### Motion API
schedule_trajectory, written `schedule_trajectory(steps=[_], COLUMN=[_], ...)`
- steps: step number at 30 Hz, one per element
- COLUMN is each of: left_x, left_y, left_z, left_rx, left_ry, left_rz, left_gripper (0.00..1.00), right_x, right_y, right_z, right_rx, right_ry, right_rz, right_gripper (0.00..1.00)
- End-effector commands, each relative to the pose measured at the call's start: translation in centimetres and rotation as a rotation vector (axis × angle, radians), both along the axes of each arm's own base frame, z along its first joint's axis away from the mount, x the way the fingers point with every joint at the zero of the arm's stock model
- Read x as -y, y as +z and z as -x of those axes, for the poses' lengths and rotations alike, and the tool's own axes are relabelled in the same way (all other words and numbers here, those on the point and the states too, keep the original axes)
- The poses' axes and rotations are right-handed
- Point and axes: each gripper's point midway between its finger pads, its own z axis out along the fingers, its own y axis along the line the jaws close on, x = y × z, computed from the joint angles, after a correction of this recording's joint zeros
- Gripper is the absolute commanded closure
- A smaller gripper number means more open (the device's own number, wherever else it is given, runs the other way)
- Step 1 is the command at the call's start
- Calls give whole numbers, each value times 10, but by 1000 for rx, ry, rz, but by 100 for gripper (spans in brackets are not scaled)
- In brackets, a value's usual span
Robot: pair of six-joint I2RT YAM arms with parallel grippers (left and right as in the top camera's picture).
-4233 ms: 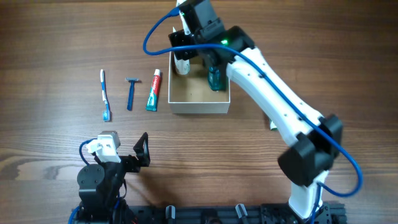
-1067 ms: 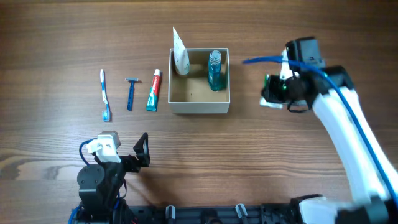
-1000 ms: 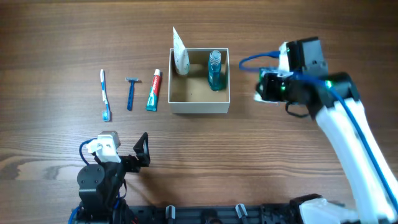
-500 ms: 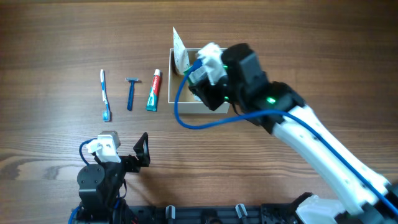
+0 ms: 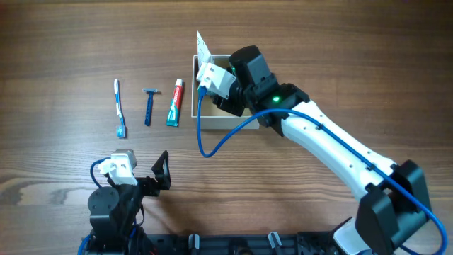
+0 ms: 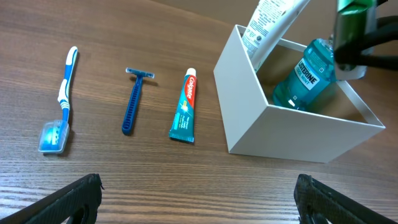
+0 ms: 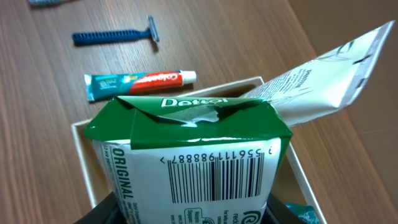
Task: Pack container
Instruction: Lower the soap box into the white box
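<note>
**Soap packet poised above the box**

Overhead: the right arm [image 5: 318, 134] covers the square, white-walled cardboard container [image 5: 216, 122] at upper centre.
Left wrist: the left gripper [image 6: 199, 199] is spread and idle. 1 teal mouthwash bottle [image 6: 311, 74] and 1 white tube [image 6: 267, 18] sit at the far wall, leaving room.
Right wrist: the right gripper [image 7: 186, 210] pinches a green-and-white soap packet [image 7: 193, 155] upright, probably for slotting in.

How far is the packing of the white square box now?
Done: white tube and blue-green mouthwash bottle sit in the white square box. In hand: right gripper holds a green-and-white packet over it. Left: teal toothpaste tube, blue razor, blue-and-white toothbrush beside the box.
</note>
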Motion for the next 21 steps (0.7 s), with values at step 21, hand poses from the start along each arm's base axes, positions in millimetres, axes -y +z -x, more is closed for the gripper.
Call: schedule_trajectory(steps=[21], left_x=[9], left_y=[-8], left_z=[2], left_rx=[-19], left_ry=[-52], left_rz=[7], left_gripper=[0], right_x=[1], right_y=[-70], right_z=[-10], right_rx=[-88], right_ry=[1], right_rz=[119], right_gripper=[95])
